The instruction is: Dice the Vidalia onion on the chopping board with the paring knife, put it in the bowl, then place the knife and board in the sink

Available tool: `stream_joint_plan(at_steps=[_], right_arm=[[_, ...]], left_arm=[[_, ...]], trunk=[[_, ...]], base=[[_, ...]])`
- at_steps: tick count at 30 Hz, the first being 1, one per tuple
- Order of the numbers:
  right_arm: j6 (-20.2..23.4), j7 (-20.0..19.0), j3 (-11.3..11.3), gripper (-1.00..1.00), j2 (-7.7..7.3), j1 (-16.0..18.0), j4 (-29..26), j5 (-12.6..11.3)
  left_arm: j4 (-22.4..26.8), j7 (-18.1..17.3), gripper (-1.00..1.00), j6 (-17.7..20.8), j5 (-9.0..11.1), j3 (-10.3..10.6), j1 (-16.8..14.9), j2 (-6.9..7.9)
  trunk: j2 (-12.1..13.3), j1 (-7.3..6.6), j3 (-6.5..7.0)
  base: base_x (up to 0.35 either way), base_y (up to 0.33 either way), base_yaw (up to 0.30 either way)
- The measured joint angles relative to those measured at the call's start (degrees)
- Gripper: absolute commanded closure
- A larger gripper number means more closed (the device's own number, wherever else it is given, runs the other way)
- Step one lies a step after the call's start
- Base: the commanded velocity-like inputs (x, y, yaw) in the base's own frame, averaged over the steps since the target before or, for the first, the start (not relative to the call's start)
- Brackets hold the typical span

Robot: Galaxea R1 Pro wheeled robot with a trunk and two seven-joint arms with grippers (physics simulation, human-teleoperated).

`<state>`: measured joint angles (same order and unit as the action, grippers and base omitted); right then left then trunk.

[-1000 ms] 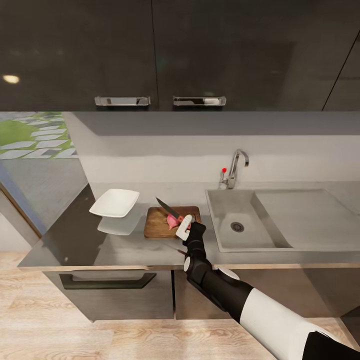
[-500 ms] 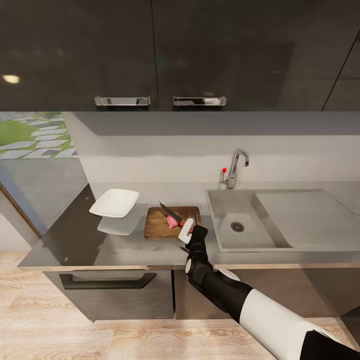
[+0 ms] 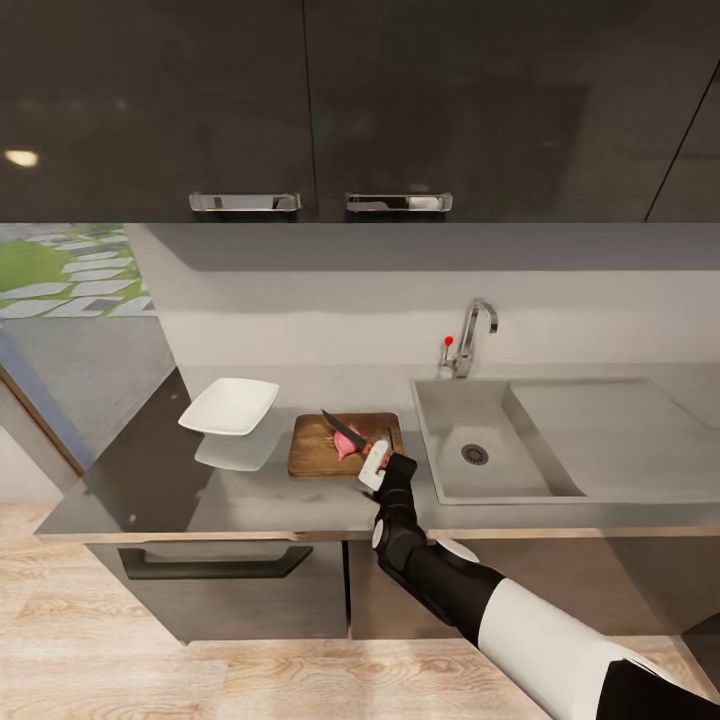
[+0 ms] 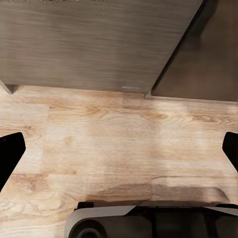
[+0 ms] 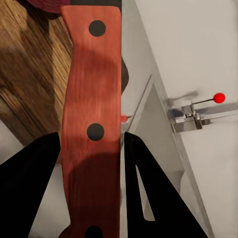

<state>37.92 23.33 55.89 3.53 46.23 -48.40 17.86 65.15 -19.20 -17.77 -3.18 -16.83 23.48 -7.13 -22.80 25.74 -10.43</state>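
Grey tabletop under dark wall cabinets; sink as landmark. Chopping board just left of sink, Vidalia onion on it. White bowl further left of board. Right gripper at board's sink-side edge, jaws clamped on paring knife handle, blade angled onto onion. Left gripper over wooden floor, jaws spread wide, holding nothing. Risks, as judged: round onion unheld, may roll off board under blade pressure; board may slide toward sink.
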Motion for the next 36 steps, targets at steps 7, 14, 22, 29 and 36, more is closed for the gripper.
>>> stream_joint_plan(at_steps=[7, 14, 22, 29, 36], right_arm=[[0.0, 0.0, 0.0, 1.00, -0.04, 0.0, 0.1, 0.1], [0.7, 1.7, 1.1, 1.00, 0.26, 0.0, 3.2, 2.5], [0.7, 1.8, 1.1, 1.00, 0.26, 0.0, 3.2, 2.5], [0.7, 1.8, 1.1, 1.00, 0.26, 0.0, 3.2, 2.5], [0.7, 1.8, 1.1, 1.00, 0.26, 0.0, 3.2, 2.5]], left_arm=[[0.5, -0.1, -1.00, -0.1, 0.0, 0.0, 0.0, 0.00], [0.3, -0.1, -1.00, -0.1, 0.0, 0.0, 0.0, 0.00], [0.3, -0.1, -1.00, -0.1, 0.0, 0.0, 0.0, 0.00], [0.3, -0.1, -1.00, -0.1, 0.0, 0.0, 0.0, 0.00], [0.3, -0.1, -1.00, -0.1, 0.0, 0.0, 0.0, 0.00]], trunk=[[0.0, -0.02, 0.00], [0.0, -0.01, 0.02], [0.0, -0.01, 0.02], [0.0, -0.01, 0.02], [0.0, -0.01, 0.02]], base=[[0.206, 0.000, 0.000], [0.000, 0.000, 0.000], [0.000, 0.000, 0.000], [0.000, 0.000, 0.000], [0.000, 0.000, 0.000]])
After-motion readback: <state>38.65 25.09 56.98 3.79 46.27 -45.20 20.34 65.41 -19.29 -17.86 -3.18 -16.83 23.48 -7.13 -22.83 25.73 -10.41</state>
